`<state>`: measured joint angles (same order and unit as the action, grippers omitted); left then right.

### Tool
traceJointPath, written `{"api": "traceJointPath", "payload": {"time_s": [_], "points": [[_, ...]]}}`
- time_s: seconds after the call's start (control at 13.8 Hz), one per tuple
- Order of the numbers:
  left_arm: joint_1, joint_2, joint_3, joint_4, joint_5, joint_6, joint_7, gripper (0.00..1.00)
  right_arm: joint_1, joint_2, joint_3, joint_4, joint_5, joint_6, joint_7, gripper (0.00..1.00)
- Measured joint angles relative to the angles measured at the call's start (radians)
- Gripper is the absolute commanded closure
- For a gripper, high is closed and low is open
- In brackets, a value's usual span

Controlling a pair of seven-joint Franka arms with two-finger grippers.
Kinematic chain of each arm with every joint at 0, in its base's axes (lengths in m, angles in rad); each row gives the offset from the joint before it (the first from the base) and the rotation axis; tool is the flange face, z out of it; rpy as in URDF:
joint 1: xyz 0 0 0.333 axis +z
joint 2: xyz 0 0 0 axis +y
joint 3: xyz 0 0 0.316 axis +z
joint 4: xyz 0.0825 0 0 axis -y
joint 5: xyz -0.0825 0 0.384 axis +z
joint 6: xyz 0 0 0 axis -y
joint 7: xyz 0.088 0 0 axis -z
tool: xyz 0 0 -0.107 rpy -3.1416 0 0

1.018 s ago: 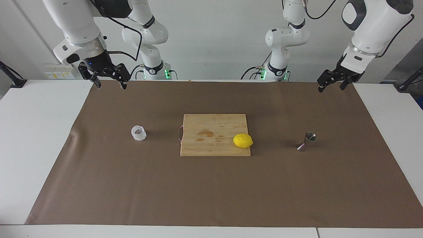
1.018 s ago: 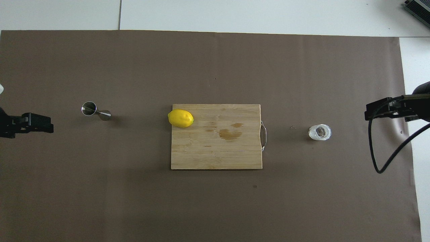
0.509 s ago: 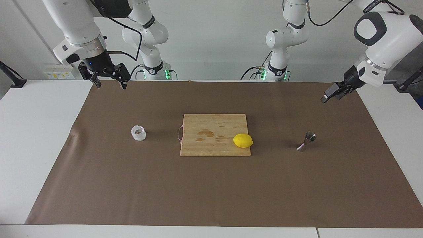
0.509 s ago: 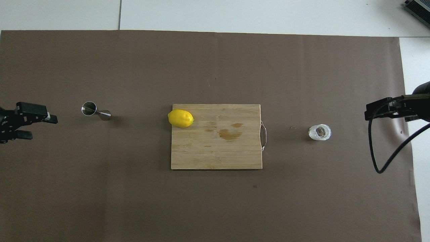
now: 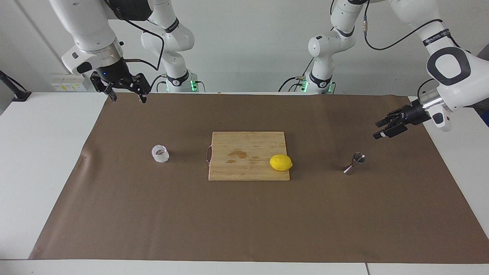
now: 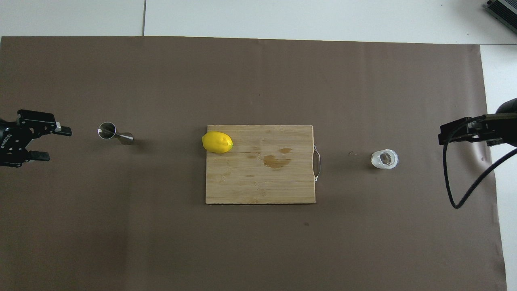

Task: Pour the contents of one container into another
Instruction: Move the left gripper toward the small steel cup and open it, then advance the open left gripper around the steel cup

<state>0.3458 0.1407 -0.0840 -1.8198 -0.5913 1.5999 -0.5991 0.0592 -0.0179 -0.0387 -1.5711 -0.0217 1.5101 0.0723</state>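
The squat whitish cup [image 5: 160, 154] [image 6: 384, 159] stands on the brown mat toward the right arm's end of the table. The steel hourglass jigger [image 5: 354, 163] [image 6: 115, 134] stands upright toward the left arm's end. My left gripper [image 5: 378, 130] [image 6: 57, 144] hangs open over the mat beside the jigger, apart from it, its fingers slanting down toward it. Over the mat's edge at the right arm's end, my right gripper [image 5: 128, 100] [image 6: 442, 136] waits open and holds nothing, well clear of the cup.
A wooden cutting board [image 5: 248, 172] [image 6: 258, 188] with a metal handle lies mid-table between the two containers. A yellow lemon [image 5: 280, 162] [image 6: 217, 142] rests on its corner nearest the jigger. White tabletop borders the mat [image 5: 244, 221] at both ends.
My left arm has swung down and turned its gripper, closing in on the jigger. The right arm and all objects have stayed put.
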Motion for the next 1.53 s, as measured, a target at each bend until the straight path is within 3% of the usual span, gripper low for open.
{"api": "traceJointPath", "payload": {"time_s": [0.22,0.36,0.73,1.53], "points": [[0.03,0.07,-0.001,0.035,-0.068,-0.081,-0.304,0.0,0.0,0.0,0.0,0.0,0.0,0.0,0.0,0.0],[0.035,0.115,-0.002,0.053,-0.084,-0.089,-0.375,0.0,0.0,0.0,0.0,0.0,0.0,0.0,0.0,0.0],[0.062,0.24,-0.008,0.125,-0.16,-0.088,-0.397,0.0,0.0,0.0,0.0,0.0,0.0,0.0,0.0,0.0],[0.167,0.293,-0.093,0.131,-0.217,-0.092,-0.395,0.0,0.0,0.0,0.0,0.0,0.0,0.0,0.0,0.0]]}}
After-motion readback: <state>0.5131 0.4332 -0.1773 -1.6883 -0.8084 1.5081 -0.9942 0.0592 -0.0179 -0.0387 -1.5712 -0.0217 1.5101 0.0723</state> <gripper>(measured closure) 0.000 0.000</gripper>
